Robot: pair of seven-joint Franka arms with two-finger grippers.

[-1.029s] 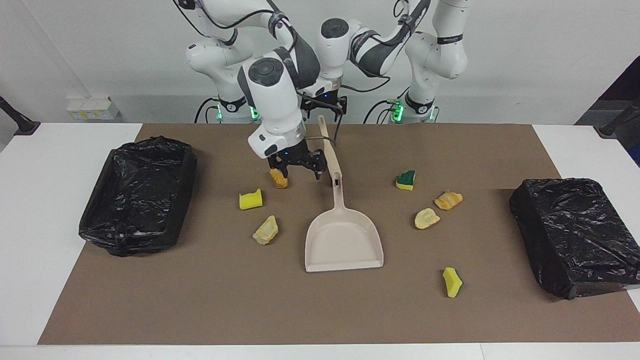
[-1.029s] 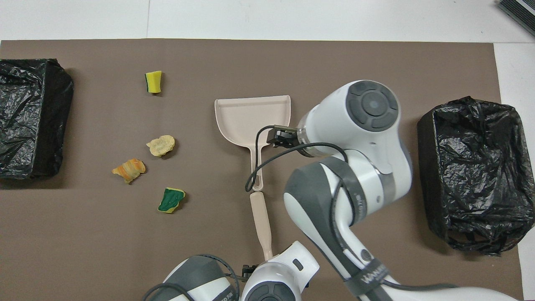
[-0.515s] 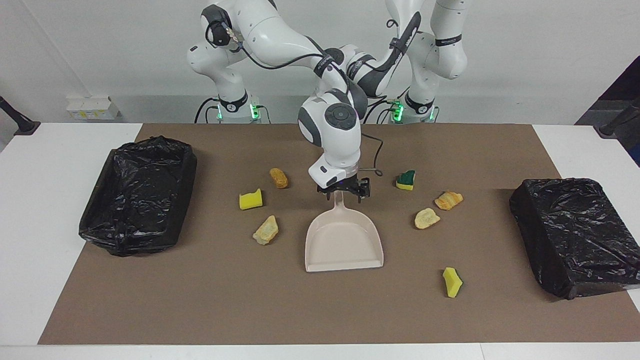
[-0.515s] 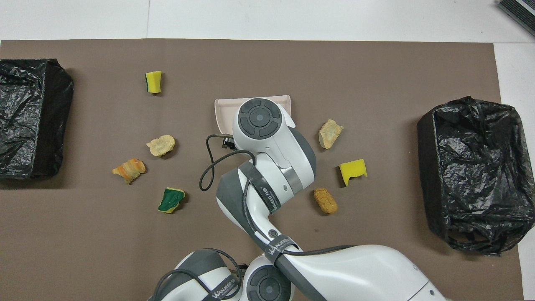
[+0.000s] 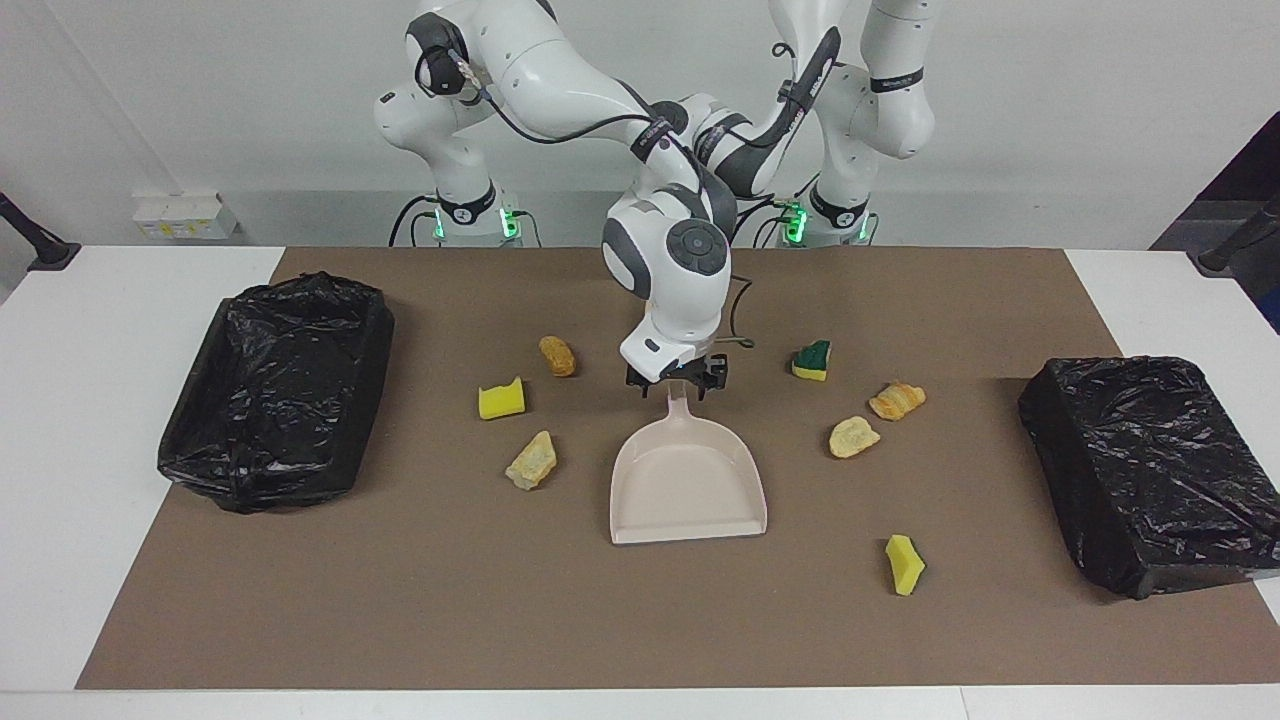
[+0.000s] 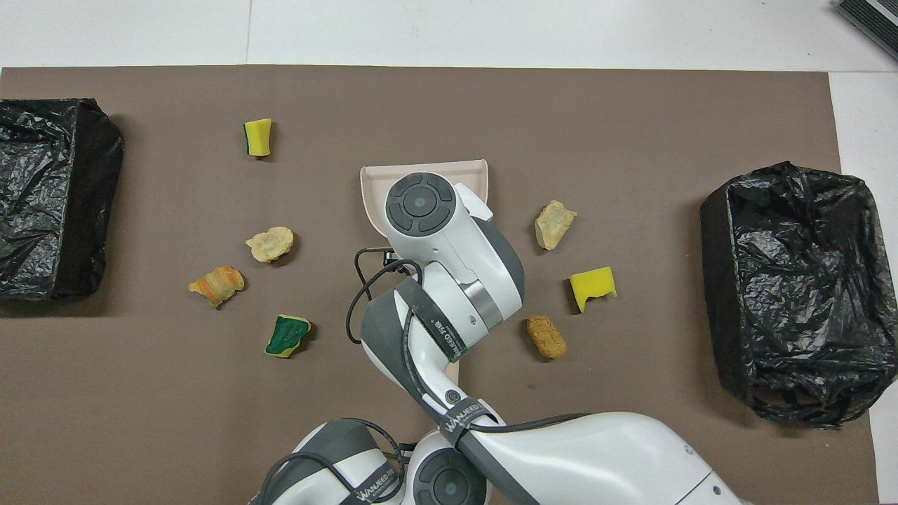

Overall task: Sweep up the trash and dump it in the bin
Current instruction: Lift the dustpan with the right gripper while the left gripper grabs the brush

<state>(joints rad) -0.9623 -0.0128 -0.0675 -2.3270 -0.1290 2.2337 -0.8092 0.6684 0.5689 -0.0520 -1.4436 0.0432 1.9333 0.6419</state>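
Loosely scattered, light, soft trash (image 5: 530, 460) lies at nine and three o'clock of the dustpan (image 5: 690, 490); likely easier swept than pinched. The right gripper (image 5: 676, 385) hovers over the dustpan's handle, its grip unclear. The left gripper, hidden by the right arm, has its fingers shut.

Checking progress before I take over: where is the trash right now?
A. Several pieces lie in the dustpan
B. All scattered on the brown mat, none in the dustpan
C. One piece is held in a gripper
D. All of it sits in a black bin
B: the dustpan is bare, and the seven pieces, such as the green-and-yellow sponge and the yellow sponge piece, lie around it on the brown mat.
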